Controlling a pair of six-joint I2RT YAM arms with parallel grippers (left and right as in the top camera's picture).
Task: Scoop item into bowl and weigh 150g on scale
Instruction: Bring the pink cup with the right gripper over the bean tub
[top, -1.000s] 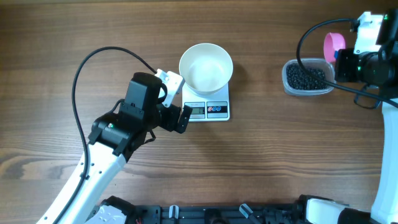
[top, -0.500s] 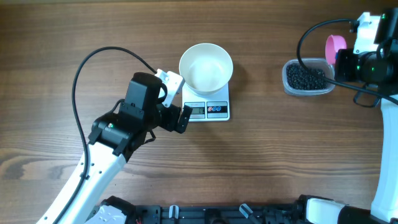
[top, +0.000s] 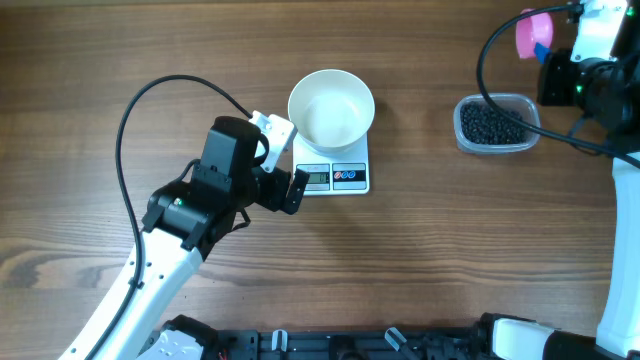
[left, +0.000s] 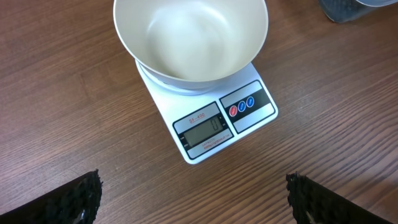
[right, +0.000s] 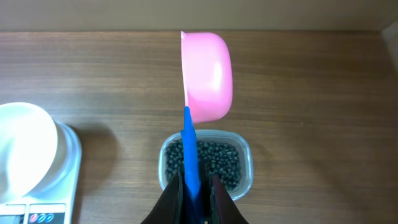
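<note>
Scooping looks to be the step in hand, with nothing in the bowl yet. At the left, the left gripper (top: 285, 160) stands wide apart, holding nothing, just beside the scale (top: 338, 178). The white bowl (top: 331, 107) sits empty on the scale. Well to the right, the black pellets (top: 490, 125) lie in a clear tub (top: 462, 138). The right gripper (right: 193, 186) is clamped on the blue handle (right: 189, 149) of a pink scoop (right: 207, 74), raised over the tub's far side. The next move likely calls for dipping the scoop into the heap, then carrying it level to the bowl.
</note>
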